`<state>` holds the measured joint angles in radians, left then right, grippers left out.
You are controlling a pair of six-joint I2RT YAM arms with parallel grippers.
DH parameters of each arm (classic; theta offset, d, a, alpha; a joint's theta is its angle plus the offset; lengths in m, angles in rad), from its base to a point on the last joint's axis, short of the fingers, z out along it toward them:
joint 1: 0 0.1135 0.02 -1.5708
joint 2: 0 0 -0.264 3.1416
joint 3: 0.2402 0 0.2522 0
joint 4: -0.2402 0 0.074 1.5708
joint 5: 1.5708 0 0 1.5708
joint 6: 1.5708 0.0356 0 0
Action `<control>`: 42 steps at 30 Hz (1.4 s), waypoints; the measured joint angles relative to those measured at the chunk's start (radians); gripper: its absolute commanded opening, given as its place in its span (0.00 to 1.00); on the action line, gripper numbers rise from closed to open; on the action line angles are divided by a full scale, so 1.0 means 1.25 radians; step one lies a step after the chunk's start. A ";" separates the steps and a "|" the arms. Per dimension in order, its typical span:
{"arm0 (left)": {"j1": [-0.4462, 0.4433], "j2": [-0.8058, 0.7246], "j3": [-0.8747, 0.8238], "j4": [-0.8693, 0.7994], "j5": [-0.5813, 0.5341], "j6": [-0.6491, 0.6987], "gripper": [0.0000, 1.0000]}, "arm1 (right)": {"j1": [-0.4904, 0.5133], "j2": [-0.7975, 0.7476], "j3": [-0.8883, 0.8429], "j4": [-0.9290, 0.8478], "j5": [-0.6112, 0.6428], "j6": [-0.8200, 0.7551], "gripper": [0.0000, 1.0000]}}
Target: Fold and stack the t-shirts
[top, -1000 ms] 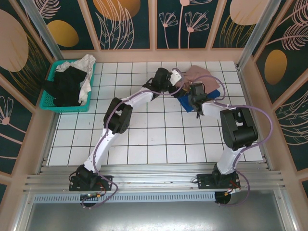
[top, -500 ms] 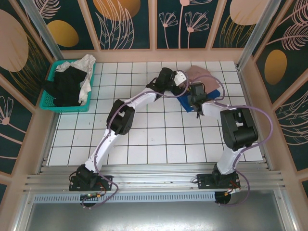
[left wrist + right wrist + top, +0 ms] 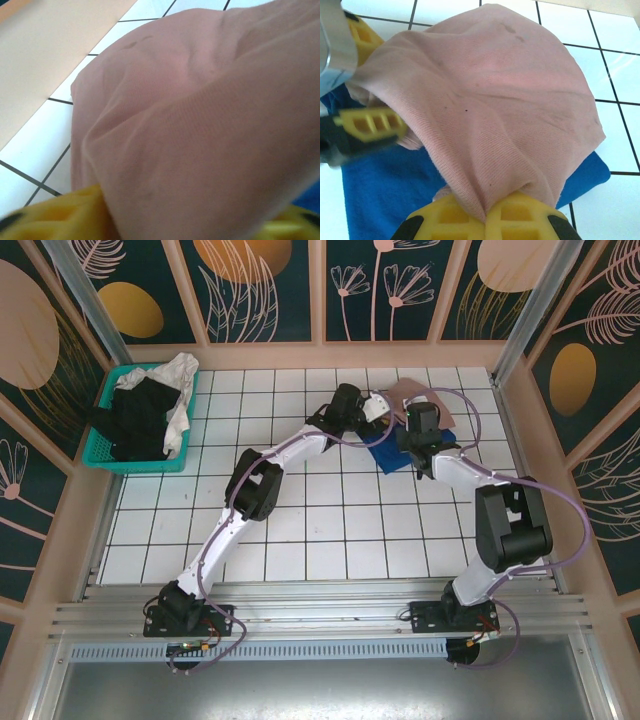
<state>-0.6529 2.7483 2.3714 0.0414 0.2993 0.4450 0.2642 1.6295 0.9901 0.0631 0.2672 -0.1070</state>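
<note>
blue t-shirt (image 3: 385, 190) mostly hidden, under pink t-shirt (image 3: 490, 100)

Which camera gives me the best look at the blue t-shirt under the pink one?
Right wrist: the royal-blue t-shirt lies flat on the tiles, partly covered by the pink t-shirt. Top external shows a small blue patch; left wrist, a blurred blue sliver.

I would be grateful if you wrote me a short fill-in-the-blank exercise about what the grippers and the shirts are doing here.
The right gripper pinches, and the left gripper is closing on, a t-shirt coloured ____. Beneath it lies a second t-shirt, coloured ____. The basket stands in the far ____ corner of the table.
Missing words: pink; blue; left.
</note>
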 measured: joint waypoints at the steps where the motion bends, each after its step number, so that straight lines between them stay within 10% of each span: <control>1: 0.000 0.000 0.000 0.000 -0.010 0.005 0.23 | -0.005 -0.003 0.000 -0.004 -0.002 -0.005 0.00; 17: 0.009 0.005 0.052 0.136 -0.121 0.172 0.13 | 0.001 -0.026 -0.020 -0.055 -0.079 -0.065 0.00; 28: 0.047 -0.105 -0.359 0.316 -0.154 0.242 0.22 | 0.039 -0.026 -0.032 -0.107 -0.074 -0.120 0.00; 42: 0.072 -0.143 -0.385 0.388 -0.143 0.224 0.19 | 0.158 -0.025 0.101 -0.274 0.017 -0.209 0.00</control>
<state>-0.5625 2.5702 1.8904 0.5270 0.1207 0.7254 0.4622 1.5986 1.1160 -0.2798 0.2890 -0.3687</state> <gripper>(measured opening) 0.191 0.048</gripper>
